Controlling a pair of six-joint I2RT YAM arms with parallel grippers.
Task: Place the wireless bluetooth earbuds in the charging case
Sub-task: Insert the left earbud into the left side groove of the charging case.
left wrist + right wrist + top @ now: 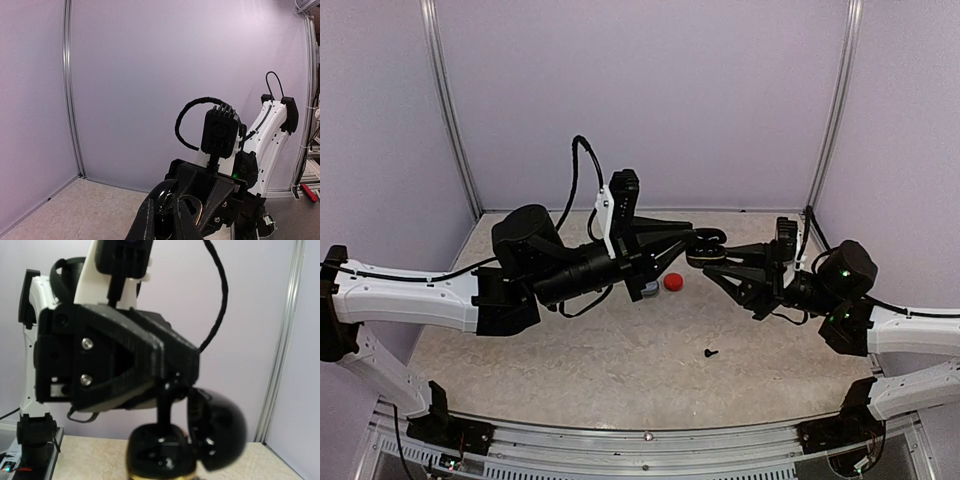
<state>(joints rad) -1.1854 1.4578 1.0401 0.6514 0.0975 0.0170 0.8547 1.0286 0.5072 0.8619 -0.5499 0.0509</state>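
Loose earbud: black earbud (711,352) lies on table (570,360), near side, well apart from both arms; not yet in the case.
Red item (672,282): on table just beside L arm, can't tell what it is.
Case: black charging case (160,452), lid open, held off table, right end effector (718,262) clamped on it.
Left end effector (696,238): fingers pinched together at case well; what's btwn them, can't tell.
Risk: tips meet mid-air, so slight misalign could twist case in grip or drop a part.
Room: open table below; back wall (640,100) & corner posts (835,110) well apart.
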